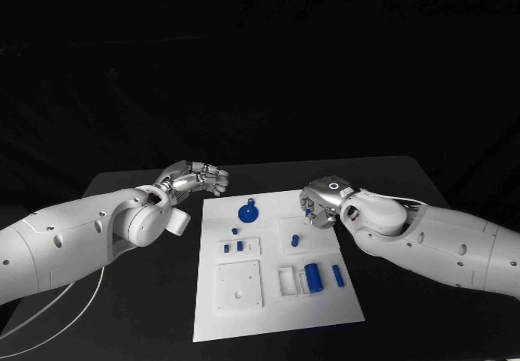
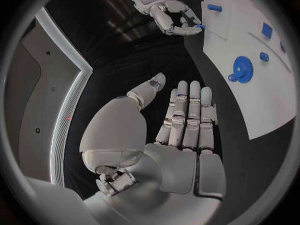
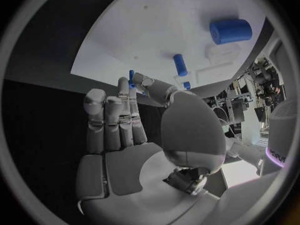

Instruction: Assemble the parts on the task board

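Observation:
The white task board [image 1: 276, 308] lies mid-table. On it are a blue gear [image 1: 248, 213], a blue peg [image 1: 294, 241], a thick blue cylinder [image 1: 313, 277] and a blue bar [image 1: 338, 275]. My right hand [image 1: 321, 201] hovers at the board's far right edge and pinches a small blue part [image 3: 132, 76] between thumb and a finger; the other fingers are bent. My left hand [image 1: 196, 180] is off the board's far left corner, over black table, holding nothing. In the left wrist view its fingers [image 2: 189, 115] are stretched out, with the gear [image 2: 240, 67] ahead of them.
Small blue pieces [image 1: 232, 245] stand in a raised white block left of the peg. A white plate with holes [image 1: 240, 286] sits near the board's front left. A white cable [image 1: 76, 308] trails under my left arm.

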Action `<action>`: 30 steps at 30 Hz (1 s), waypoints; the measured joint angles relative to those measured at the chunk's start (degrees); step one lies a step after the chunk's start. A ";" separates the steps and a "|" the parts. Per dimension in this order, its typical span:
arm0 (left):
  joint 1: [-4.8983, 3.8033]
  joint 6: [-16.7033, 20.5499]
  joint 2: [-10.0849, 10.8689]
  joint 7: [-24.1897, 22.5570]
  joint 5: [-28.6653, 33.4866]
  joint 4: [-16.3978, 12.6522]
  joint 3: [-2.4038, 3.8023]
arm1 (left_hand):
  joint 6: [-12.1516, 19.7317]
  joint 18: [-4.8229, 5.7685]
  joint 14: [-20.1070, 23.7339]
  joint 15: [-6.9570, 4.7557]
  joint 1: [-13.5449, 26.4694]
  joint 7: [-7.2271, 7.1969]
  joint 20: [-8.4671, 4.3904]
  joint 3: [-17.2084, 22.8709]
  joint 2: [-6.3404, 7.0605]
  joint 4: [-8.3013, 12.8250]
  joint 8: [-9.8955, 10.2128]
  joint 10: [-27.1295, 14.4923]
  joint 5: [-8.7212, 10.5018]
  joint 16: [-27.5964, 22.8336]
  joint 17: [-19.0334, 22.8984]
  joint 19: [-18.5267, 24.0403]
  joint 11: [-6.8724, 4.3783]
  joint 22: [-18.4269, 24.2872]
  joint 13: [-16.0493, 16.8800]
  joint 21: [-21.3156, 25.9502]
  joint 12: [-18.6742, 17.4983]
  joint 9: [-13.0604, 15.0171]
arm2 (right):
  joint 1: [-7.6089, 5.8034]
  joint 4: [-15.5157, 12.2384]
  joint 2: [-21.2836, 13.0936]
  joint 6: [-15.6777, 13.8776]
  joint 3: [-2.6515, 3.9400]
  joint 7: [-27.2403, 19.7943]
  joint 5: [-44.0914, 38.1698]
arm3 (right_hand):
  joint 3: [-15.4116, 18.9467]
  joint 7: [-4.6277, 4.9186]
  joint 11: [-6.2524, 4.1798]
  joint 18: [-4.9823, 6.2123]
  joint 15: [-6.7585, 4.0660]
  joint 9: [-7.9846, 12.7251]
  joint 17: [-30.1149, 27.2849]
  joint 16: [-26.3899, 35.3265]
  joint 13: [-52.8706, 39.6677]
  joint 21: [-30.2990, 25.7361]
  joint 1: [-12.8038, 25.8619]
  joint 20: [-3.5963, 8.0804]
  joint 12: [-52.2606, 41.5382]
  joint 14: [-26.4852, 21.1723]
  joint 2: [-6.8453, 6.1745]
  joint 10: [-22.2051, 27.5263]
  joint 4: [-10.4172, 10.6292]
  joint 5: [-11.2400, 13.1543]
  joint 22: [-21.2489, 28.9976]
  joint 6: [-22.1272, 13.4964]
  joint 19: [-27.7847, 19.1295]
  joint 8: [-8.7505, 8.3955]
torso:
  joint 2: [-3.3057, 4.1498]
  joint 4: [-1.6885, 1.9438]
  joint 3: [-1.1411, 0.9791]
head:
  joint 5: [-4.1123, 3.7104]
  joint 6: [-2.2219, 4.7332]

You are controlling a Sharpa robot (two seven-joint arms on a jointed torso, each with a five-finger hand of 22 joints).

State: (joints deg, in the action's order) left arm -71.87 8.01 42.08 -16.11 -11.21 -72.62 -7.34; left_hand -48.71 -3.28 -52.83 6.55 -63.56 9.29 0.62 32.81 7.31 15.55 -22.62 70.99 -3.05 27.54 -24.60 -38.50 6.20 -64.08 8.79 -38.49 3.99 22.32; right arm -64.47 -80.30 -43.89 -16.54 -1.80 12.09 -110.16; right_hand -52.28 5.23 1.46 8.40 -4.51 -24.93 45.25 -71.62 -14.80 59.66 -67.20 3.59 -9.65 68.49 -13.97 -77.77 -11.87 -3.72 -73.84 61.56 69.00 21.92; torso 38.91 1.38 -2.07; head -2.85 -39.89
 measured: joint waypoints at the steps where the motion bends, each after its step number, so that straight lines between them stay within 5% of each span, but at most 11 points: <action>1: 0.00 0.01 0.02 0.00 0.00 0.05 0.00 | 0.00 0.17 0.00 0.00 0.00 0.00 0.00 0.00 0.00 0.00 0.00 0.00 0.00 0.00 0.00 0.00 0.00 0.00 0.00 0.00 0.00 0.00 | -0.05 -1.05 -0.47 -0.06 0.40 -0.01 0.27 | 0.00 0.00 -0.04 0.00 0.00 0.00 0.00 0.00 0.00 0.00 0.00 0.00 0.00 0.00 0.00 -0.04 0.00 0.00 0.00 0.00 0.00 0.00 | -0.01 0.00 0.00 | 0.04 -0.02; 9: 0.00 0.06 -0.04 -0.02 0.00 0.55 0.00 | 0.00 0.15 0.00 0.00 0.00 0.00 0.02 0.00 0.00 0.00 0.00 0.00 0.00 0.00 0.00 -0.02 0.00 0.00 0.00 0.00 0.00 0.00 | -0.22 -6.81 -1.43 -0.76 1.16 -0.12 1.81 | 0.00 0.00 -0.05 0.01 0.02 0.02 0.05 0.00 0.00 0.00 0.07 -0.01 0.00 0.02 -0.07 -0.05 0.00 0.00 0.01 0.00 0.00 -0.01 | -0.05 -0.08 0.01 | 0.93 -0.04; 17: 0.00 0.20 -0.41 -0.06 0.04 1.24 0.00 | 0.00 -0.58 0.00 0.00 0.00 0.00 0.22 0.00 0.00 0.00 0.00 0.00 0.00 0.00 0.01 -0.21 0.00 -0.12 0.01 0.20 0.00 0.00 | -0.20 -10.12 1.04 -0.89 0.98 -0.37 2.23 | -0.02 0.00 -0.05 0.01 0.04 0.01 0.05 0.00 -0.07 0.00 0.08 -0.02 0.01 0.03 -0.08 -0.04 0.03 0.01 0.02 -0.01 0.00 -0.02 | -0.10 -0.04 0.01 | 3.48 -0.23; 21: 0.00 0.31 -0.69 -0.07 0.14 1.56 0.00 | 0.00 -0.60 0.00 0.00 0.00 0.00 0.22 0.00 0.00 0.00 0.00 0.00 0.00 0.00 0.01 -0.21 0.00 -0.14 -0.04 0.22 0.00 0.00 | -0.23 -11.08 2.89 -0.81 -0.76 -0.46 1.86 | -0.15 0.00 -0.05 0.01 0.04 -0.02 0.04 0.00 -0.07 0.00 0.15 -0.02 0.01 0.03 -0.15 -0.03 0.17 0.01 0.01 -0.01 0.00 -0.03 | -0.11 -0.04 0.04 | 5.11 -0.64; 26: 0.00 0.51 -1.38 -0.08 0.25 1.90 0.00 | 0.00 -0.59 0.00 -0.01 0.00 0.00 0.22 0.00 0.00 0.00 0.01 0.00 0.00 -0.21 -0.04 -0.21 0.00 -0.12 -0.04 0.24 0.00 0.00 | -0.04 -11.76 5.00 -0.61 -4.41 -0.74 0.75 | -0.15 0.01 -0.05 0.01 0.12 -0.04 0.05 0.00 -0.07 0.00 0.23 -0.03 0.01 0.11 -0.23 -0.03 0.17 0.01 -0.03 -0.02 0.00 -0.14 | -0.13 -0.03 0.12 | 6.99 -1.30; 30: 0.00 0.62 -1.67 -0.08 0.33 1.95 0.00 | 0.00 -0.58 0.00 -0.01 0.00 0.00 0.22 0.00 0.00 0.00 0.01 0.00 0.00 -0.21 -0.04 -0.21 0.00 -0.12 -0.04 0.28 0.00 0.00 | 0.80 -11.56 5.80 -0.51 -5.20 -0.82 -0.19 | -0.15 0.01 -0.05 0.01 0.13 -0.04 0.10 0.00 -0.08 0.00 0.23 -0.11 0.01 0.11 -0.23 -0.03 0.17 0.01 -0.04 -0.02 0.08 -0.17 | -0.13 0.05 0.13 | 7.93 -1.60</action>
State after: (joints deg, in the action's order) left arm -71.87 8.63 40.40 -16.19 -10.88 -70.67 -7.34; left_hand -48.71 -3.85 -52.83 6.55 -63.55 9.29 0.83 32.81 7.31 15.55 -22.61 70.99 -3.05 27.32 -24.64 -38.72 6.20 -64.21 8.75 -38.21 3.99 22.32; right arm -63.67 -91.86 -38.09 -17.05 -7.00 11.26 -110.36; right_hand -52.43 5.24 1.41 8.42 -4.38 -24.97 45.34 -71.62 -14.88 59.66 -66.97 3.48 -9.64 68.60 -14.20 -77.80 -11.69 -3.71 -73.87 61.54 69.08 21.75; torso 38.78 1.44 -1.93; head 5.09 -41.49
